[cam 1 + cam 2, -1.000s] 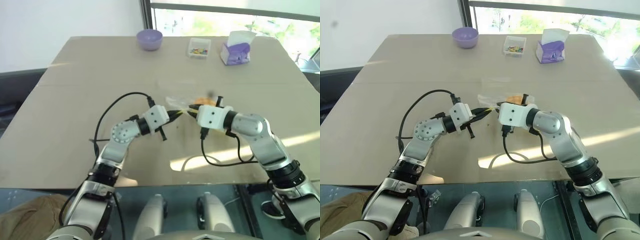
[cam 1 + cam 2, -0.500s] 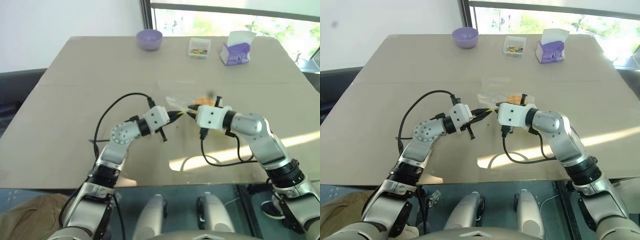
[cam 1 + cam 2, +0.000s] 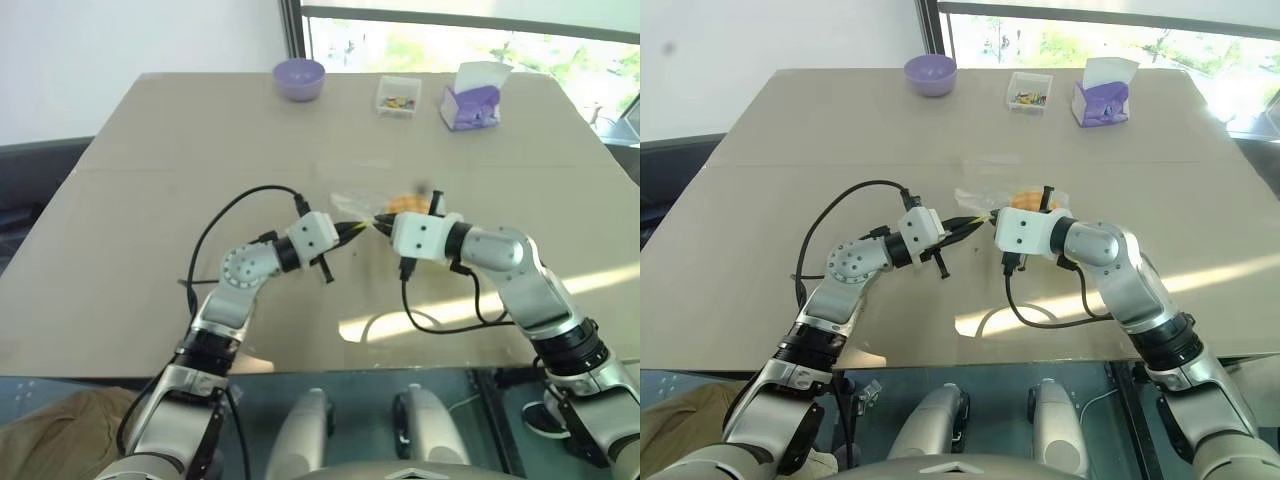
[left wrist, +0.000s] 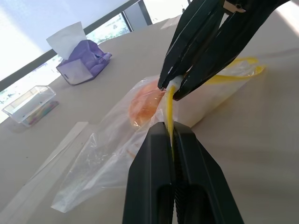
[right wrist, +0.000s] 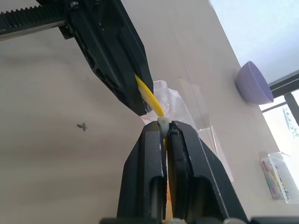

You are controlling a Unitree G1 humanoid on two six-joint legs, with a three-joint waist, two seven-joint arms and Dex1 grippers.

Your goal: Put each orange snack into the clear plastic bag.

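Yellow zip strip (image 4: 169, 112) is the landmark, a thin band running along the mouth edge of the clear plastic bag (image 4: 112, 154), which lies crinkled on the tan table (image 3: 150, 200). Both grippers meet on this strip, tip to tip. The left gripper (image 4: 171, 132) has its two black fingers pressed together on one stretch of the strip, and the right gripper (image 5: 163, 127) has its fingers pressed together on the white slider tab (image 5: 162, 121) that sits on the strip just beside the left fingertips. Neither arm is nearer; both are already in contact with it. The strip's long axis runs roughly from one gripper toward the other and on past the right gripper, so any sliding along it would follow that line, with the left grip acting as the anchor. The orange snack (image 4: 145, 101), a rounded orange piece, sits inside the bag, beyond the strip, on the side away from the robot, seen through the film. Judging by this, the snack is already bagged and the step in hand looks like closing the zip. Far beyond the strip, near the table's far edge, stand a purple bowl (image 3: 299, 78), a small clear box of colourful bits (image 3: 398, 96) and a purple tissue box (image 3: 472, 98).
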